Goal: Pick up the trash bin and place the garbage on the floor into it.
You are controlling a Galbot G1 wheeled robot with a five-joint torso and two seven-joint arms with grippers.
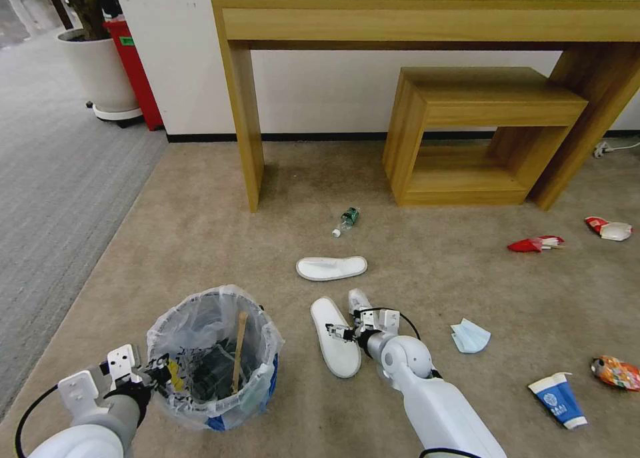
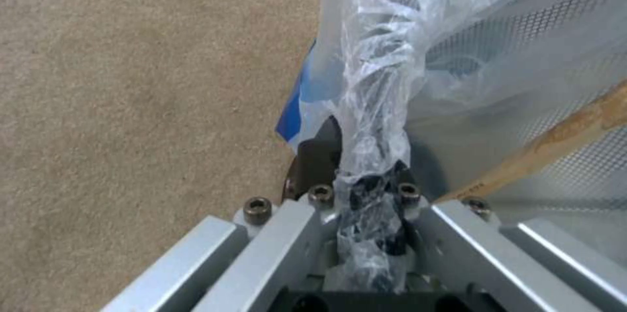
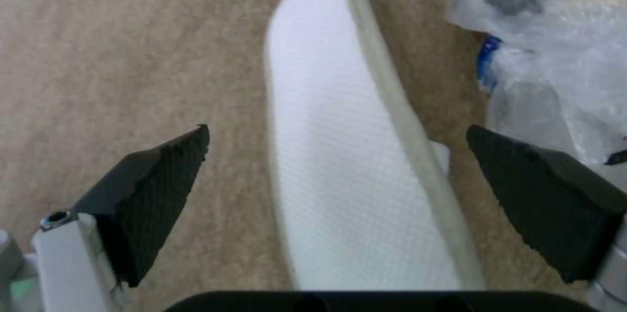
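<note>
The trash bin [image 1: 212, 361] stands on the beige floor [image 1: 467, 285], lined with a clear bag, a wooden stick [image 1: 239, 351] leaning inside. My left gripper [image 1: 157, 371] is shut on its bagged rim [image 2: 372, 175]. My right gripper [image 1: 341, 332] hangs open just above a white slipper [image 1: 333, 341], whose sole [image 3: 352, 180] lies between the dark fingers [image 3: 163, 180]. Other garbage lies around: a second slipper [image 1: 331, 267], a green-label bottle [image 1: 347, 219], a blue face mask [image 1: 470, 336], a blue-white cup [image 1: 559, 399], an orange wrapper [image 1: 617, 373], a red wrapper [image 1: 535, 244] and a red-white cup [image 1: 608, 228].
A wooden desk [image 1: 427, 15] stands against the wall with a low wooden stool [image 1: 480, 111] under it. Grey ribbed carpet [image 1: 53, 178] runs along the left, with a white plant pot [image 1: 100, 71] and a red box [image 1: 133, 65] at its far end.
</note>
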